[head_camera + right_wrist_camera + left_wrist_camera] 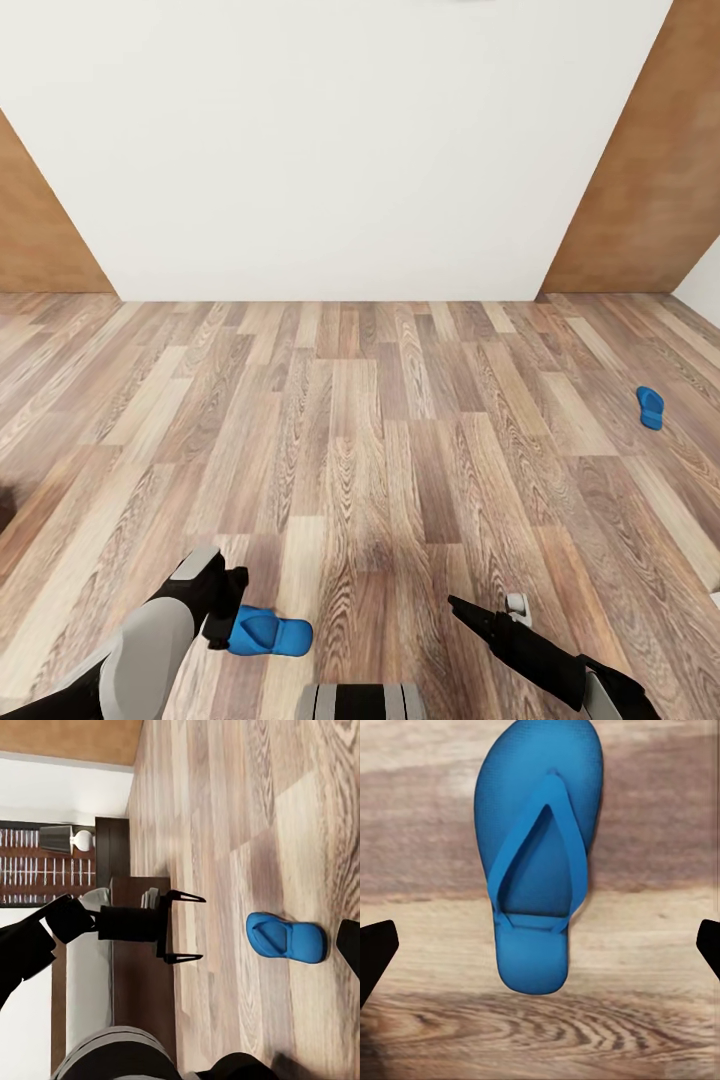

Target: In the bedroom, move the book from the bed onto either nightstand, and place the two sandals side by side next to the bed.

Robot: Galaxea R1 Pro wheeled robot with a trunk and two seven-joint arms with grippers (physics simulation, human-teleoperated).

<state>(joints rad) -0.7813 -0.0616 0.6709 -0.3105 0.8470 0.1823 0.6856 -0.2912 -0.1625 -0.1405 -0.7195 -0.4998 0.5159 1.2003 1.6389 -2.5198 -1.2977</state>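
I see the wood-plank floor (400,440) of the bedroom meeting a white wall (330,150), with brown doors at both sides. My left gripper (540,945) hangs over 1 blue sandal (540,862) lying flat on the floor, its fingers spread wide to either side and touching nothing. From the right wrist I see the bed (135,967) and a nightstand (112,840). My right gripper (460,603): open and holding nothing. The other sandal (650,407) lies well apart, far right.
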